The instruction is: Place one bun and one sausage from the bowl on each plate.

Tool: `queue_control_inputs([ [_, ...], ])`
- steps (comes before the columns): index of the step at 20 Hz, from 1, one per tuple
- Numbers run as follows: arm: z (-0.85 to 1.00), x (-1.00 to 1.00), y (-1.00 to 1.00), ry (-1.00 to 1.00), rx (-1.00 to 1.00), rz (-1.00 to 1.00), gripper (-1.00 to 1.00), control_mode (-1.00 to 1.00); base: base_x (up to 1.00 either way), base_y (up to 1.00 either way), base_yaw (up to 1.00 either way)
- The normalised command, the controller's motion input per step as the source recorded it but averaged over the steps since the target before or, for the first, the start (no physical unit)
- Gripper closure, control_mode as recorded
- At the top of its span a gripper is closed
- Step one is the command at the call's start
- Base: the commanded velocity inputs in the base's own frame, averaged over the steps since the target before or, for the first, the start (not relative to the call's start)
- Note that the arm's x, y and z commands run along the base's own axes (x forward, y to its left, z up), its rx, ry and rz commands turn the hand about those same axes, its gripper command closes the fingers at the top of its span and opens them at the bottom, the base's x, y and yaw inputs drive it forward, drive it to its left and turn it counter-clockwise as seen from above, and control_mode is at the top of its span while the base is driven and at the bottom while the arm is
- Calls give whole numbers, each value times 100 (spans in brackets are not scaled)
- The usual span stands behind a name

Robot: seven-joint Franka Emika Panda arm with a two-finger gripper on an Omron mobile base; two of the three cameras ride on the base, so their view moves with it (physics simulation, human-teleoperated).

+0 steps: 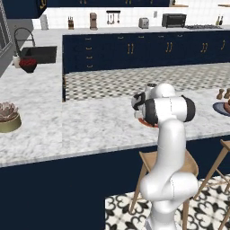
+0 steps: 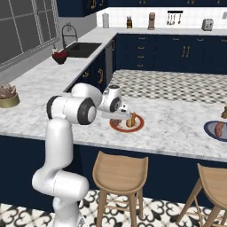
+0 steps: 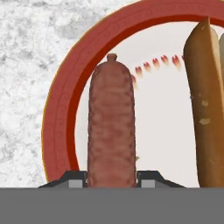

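Jaws pinch sausage at near end, over orange-rim plate, bun right. Sausage likely firm, light, slick; mid-body grip safer.

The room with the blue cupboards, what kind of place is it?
A kitchen, most likely. There is a sink with a tap, a toaster and a small oven on the far counter, and a marble counter with stools for eating.
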Motion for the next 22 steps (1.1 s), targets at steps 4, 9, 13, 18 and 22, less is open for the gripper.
queue_control_inputs([
  [4,-1,0,0,0,0,0,100,-100,0,0,0],
  [9,0,0,0,0,0,0,-100,-100,0,0,0],
  [13,0,0,0,0,0,0,-100,-100,0,0,0],
  [18,11,-6,5,0,0,0,-100,-100,0,0,0],
  [22,56,-46,30,0,0,-1,-100,-100,0,0,0],
])
